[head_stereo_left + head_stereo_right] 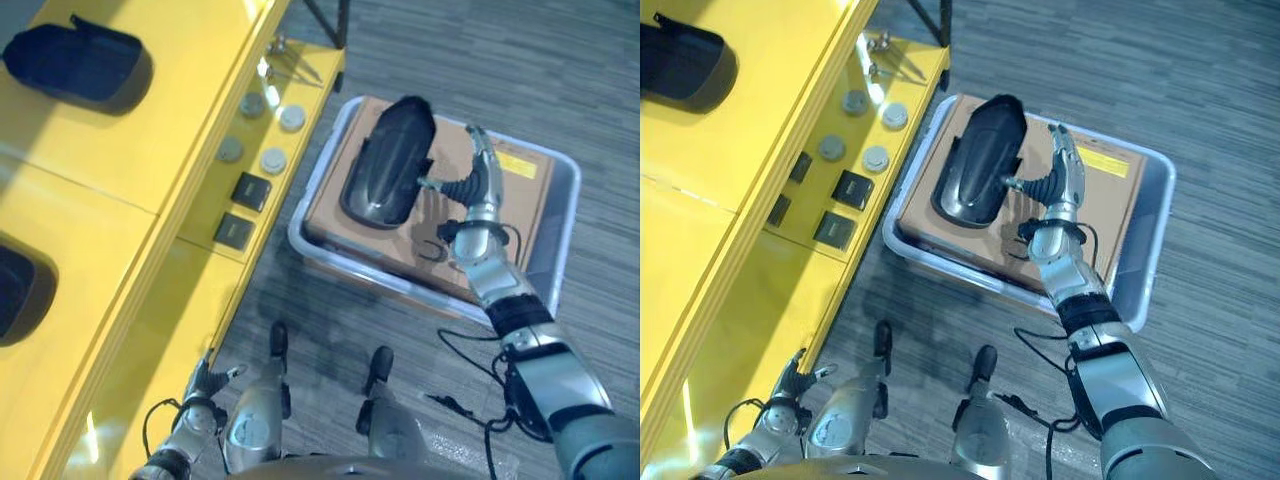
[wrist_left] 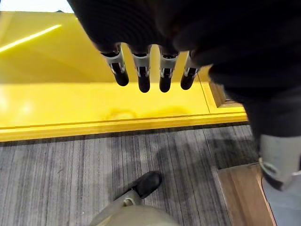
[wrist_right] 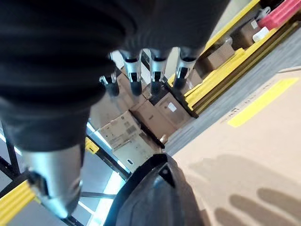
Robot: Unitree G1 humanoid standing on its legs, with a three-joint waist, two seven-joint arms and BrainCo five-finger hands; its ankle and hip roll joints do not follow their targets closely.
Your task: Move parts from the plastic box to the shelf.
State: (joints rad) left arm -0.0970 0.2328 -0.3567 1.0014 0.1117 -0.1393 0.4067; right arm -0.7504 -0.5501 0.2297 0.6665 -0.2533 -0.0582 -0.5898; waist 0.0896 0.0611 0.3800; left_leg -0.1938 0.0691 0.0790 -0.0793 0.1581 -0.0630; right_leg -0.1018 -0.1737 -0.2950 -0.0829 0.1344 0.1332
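A black curved part [image 1: 385, 170] lies on a closed cardboard [image 1: 520, 200] box inside the grey plastic box [image 1: 565, 230] on the floor. My right hand [image 1: 480, 175] hovers over the cardboard just right of the part, open with straight fingers and its thumb pointing toward the part; it holds nothing. In the right wrist view the part [image 3: 155, 197] shows below the fingers [image 3: 155, 70]. The yellow shelf [image 1: 120, 250] runs along the left. My left hand [image 1: 205, 385] hangs open low beside the shelf's front, its fingers [image 2: 141, 75] straight and empty.
Two black parts [image 1: 75, 65] [image 1: 20, 290] rest on the shelf's top level. Its lower ledge carries several round grey discs [image 1: 262, 130], two black square blocks [image 1: 250, 190] and metal pieces [image 1: 285, 55]. Grey carpet surrounds the box.
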